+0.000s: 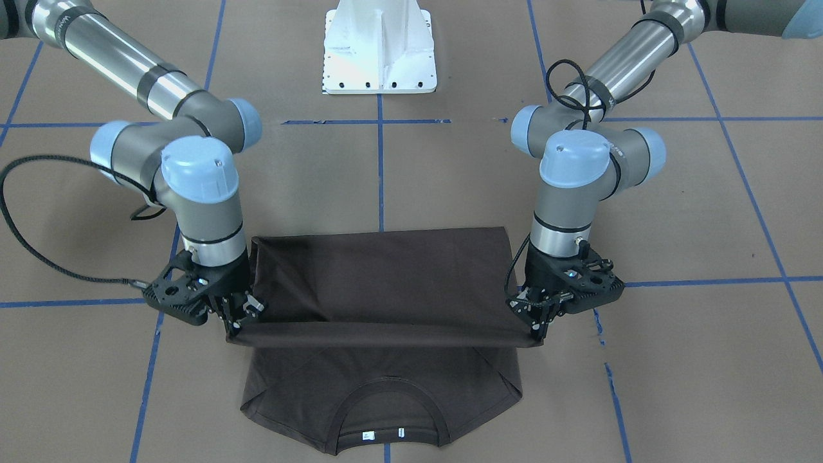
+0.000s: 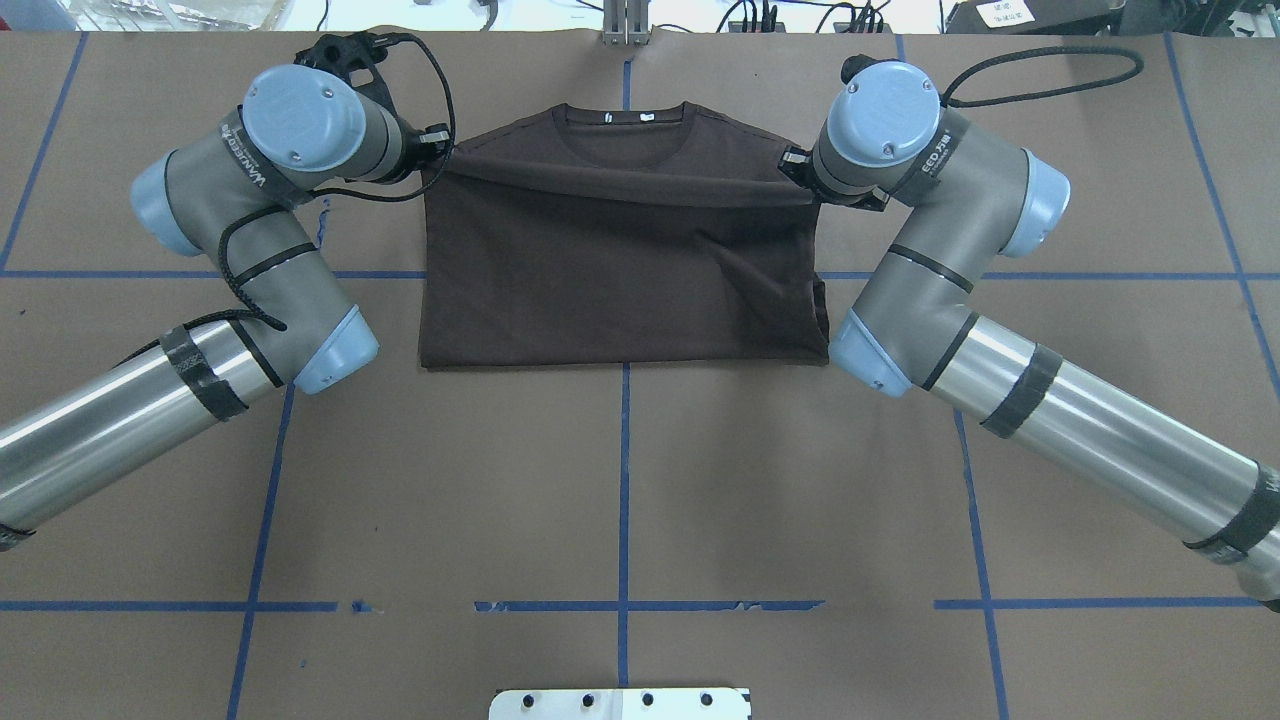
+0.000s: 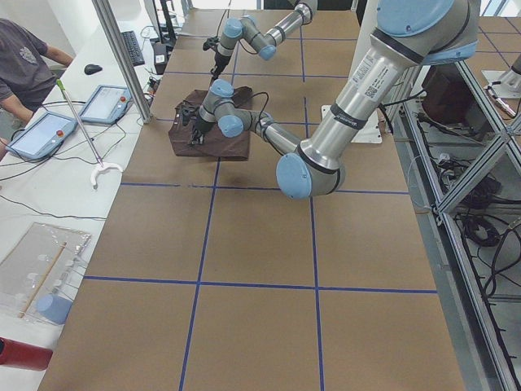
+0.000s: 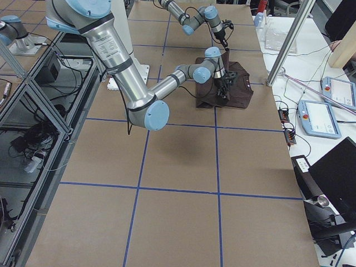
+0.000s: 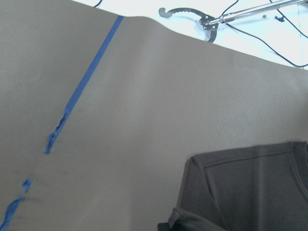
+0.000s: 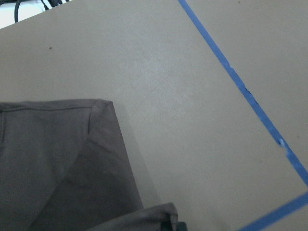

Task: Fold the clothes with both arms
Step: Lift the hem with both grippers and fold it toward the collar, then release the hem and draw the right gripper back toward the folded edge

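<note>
The dark brown T-shirt (image 1: 386, 276) lies flat on the brown table, its collar and white neck labels (image 1: 382, 434) on the side away from the robot. Its lower edge is raised and stretched taut between both grippers, above the chest. My left gripper (image 1: 537, 331) is shut on one corner of that edge; in the overhead view it (image 2: 437, 150) is at the shirt's (image 2: 620, 270) left shoulder. My right gripper (image 1: 235, 331) is shut on the other corner, by the right shoulder (image 2: 793, 165). Both wrist views show a folded shoulder (image 5: 250, 187) (image 6: 57, 163) below.
The white pedestal base (image 1: 379, 48) stands on the robot's side of the shirt. Blue tape lines (image 2: 625, 480) cross the table. Past the table's far edge lie a grabber tool (image 5: 202, 19) and tablets (image 3: 41, 134), with an operator (image 3: 20, 57) beside them.
</note>
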Motion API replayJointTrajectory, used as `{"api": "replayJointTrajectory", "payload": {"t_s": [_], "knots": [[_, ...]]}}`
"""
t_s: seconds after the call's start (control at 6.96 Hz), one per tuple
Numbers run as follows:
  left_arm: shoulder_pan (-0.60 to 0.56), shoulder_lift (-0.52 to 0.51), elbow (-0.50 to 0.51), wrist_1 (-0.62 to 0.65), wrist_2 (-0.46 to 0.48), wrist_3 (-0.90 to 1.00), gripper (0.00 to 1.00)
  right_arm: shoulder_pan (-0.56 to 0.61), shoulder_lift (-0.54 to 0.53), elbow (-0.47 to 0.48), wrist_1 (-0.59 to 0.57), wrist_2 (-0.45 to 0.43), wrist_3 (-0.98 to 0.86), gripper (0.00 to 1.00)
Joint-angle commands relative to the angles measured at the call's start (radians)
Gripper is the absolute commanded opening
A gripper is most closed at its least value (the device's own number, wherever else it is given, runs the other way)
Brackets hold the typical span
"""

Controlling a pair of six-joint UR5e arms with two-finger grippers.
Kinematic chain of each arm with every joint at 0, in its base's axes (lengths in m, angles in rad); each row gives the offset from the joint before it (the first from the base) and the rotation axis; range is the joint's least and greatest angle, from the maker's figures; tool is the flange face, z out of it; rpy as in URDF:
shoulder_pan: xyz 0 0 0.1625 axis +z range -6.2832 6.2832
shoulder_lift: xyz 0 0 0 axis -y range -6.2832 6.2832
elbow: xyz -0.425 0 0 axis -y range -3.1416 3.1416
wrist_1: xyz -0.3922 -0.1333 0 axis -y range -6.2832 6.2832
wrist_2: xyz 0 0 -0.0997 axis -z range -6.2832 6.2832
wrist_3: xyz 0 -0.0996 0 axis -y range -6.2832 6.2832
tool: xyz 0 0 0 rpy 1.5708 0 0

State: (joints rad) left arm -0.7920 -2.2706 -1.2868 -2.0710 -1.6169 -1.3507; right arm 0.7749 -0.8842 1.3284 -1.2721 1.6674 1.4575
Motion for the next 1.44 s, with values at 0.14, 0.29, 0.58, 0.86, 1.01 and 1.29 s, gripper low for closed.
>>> {"api": "replayJointTrajectory", "payload": {"t_s": [0.14, 0.29, 0.58, 0.86, 1.01, 1.29], "knots": [[-0.019, -0.082, 0.19, -0.148, 0.012, 0.021, 0.17, 0.021, 0.096, -0.203, 0.127, -0.002, -0.008, 0.0], [-0.035, -0.081, 0.222, -0.184, 0.04, 0.048, 0.26, 0.026, 0.115, -0.254, 0.167, -0.003, -0.008, 0.0], [-0.038, -0.075, 0.218, -0.195, 0.034, 0.048, 0.43, 0.032, 0.134, -0.227, 0.172, -0.002, 0.012, 0.7], [-0.042, 0.017, 0.068, -0.23, 0.019, 0.044, 0.46, -0.006, 0.005, -0.026, 0.168, 0.024, 0.151, 0.93], [-0.044, 0.075, 0.023, -0.245, -0.086, 0.047, 0.46, -0.046, -0.119, 0.138, 0.163, 0.069, 0.182, 0.92], [-0.043, 0.083, 0.015, -0.244, -0.109, 0.051, 0.46, -0.104, -0.261, 0.281, 0.163, 0.072, 0.268, 0.92]]}}
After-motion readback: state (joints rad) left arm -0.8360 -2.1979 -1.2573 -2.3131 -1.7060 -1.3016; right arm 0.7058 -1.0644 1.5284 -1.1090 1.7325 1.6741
